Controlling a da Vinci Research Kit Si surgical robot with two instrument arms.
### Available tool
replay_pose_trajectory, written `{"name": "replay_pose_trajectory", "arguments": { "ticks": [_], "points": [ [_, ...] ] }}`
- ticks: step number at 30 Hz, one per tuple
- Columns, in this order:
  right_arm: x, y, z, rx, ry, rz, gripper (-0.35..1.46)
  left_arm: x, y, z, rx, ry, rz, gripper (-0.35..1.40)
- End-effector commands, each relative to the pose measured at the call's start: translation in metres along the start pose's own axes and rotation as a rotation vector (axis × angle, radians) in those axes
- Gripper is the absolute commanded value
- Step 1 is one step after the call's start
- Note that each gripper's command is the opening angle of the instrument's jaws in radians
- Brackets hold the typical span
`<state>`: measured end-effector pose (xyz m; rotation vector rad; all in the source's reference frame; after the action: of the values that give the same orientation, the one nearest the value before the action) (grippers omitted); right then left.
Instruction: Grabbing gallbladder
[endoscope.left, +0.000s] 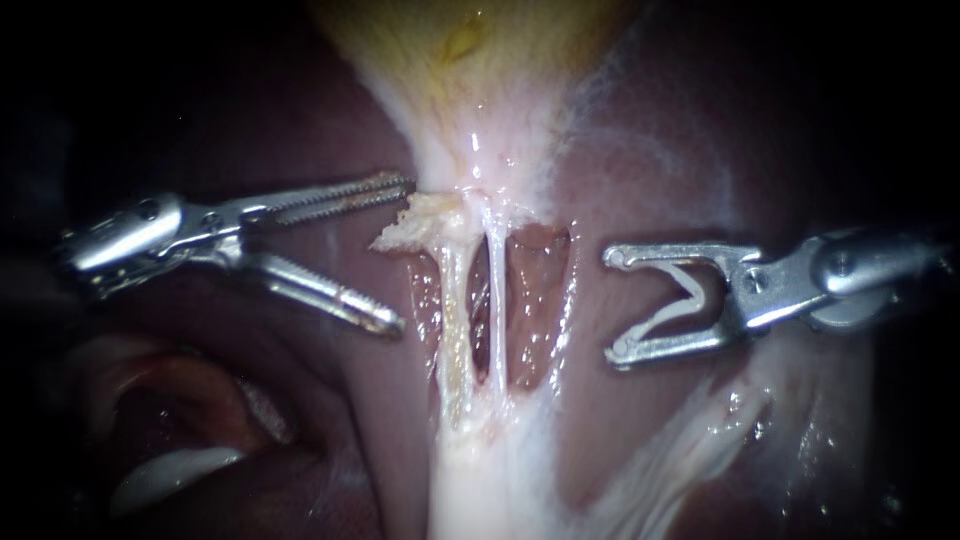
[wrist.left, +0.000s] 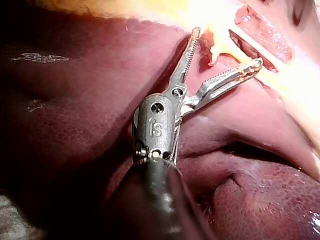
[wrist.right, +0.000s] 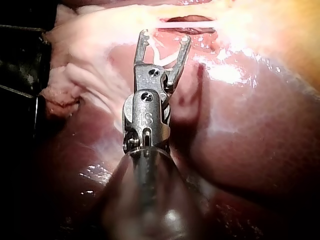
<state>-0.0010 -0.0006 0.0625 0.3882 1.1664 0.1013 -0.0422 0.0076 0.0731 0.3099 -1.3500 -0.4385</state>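
At the top centre of the endoscope view, the pale yellowish gallbladder (endoscope.left: 470, 60) narrows downward to a whitish neck, with the dark red liver (endoscope.left: 350, 400) on either side of it. From the neck two strands run down over the liver: a thicker tube (endoscope.left: 452, 300) and, just beside it, a thinner tube (endoscope.left: 495, 300). A frayed scrap of tissue (endoscope.left: 415, 225) sticks out from the neck toward the left instrument (endoscope.left: 398, 255), whose shaft comes in from the left. Its toothed jaws stand wide apart and hold nothing. The upper jaw's tip lies right at the edge of the gallbladder neck, perhaps touching it, though the view does not settle that; the lower jaw hangs over bare liver beside the thicker tube. The left wrist view shows the same instrument (wrist.left: 226, 47) spread open, with the frayed tissue just ahead of the gap. The right instrument (endoscope.left: 611, 306) comes in from the right and sits apart from the tubes, over the liver. Its jaws are also spread, and a pale V-shaped clip (endoscope.left: 672, 300) sits between them near the hinge. In the right wrist view this instrument (wrist.right: 165, 36) points toward the tubes without reaching them
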Motion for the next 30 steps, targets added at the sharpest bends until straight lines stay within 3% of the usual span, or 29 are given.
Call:
{"name": "replay_pose_trajectory", "arguments": {
  "ticks": [1, 6, 10, 18, 24, 30],
  "points": [
    [0.0000, 0.0000, 0.0000, -0.001, 0.000, 0.000, 0.49, 0.0000, 0.0000, 0.0001, -0.002, 0.000, -0.006, 0.77],
    [0.0000, 0.0000, 0.0000, -0.001, 0.000, 0.000, 0.49, 0.0000, 0.0001, 0.0000, -0.013, 0.001, -0.047, 0.44],
    [0.0000, 0.0000, 0.0000, -0.001, 0.000, 0.000, 0.49, 0.0001, 0.0002, -0.0001, -0.016, 0.001, -0.065, 0.32],
    [0.0000, 0.0000, 0.0000, -0.001, 0.000, 0.000, 0.49, 0.0011, 0.0013, -0.0008, -0.031, 0.013, -0.068, -0.35],
    [0.0000, 0.0000, 0.0000, -0.001, 0.000, 0.000, 0.49, 0.0030, 0.0024, -0.0013, -0.051, 0.037, -0.065, -0.35],
    [0.0000, 0.0000, 0.0000, -0.001, 0.000, 0.000, 0.49, 0.0027, 0.0020, -0.0025, -0.049, 0.050, -0.132, -0.35]
  ]
}}
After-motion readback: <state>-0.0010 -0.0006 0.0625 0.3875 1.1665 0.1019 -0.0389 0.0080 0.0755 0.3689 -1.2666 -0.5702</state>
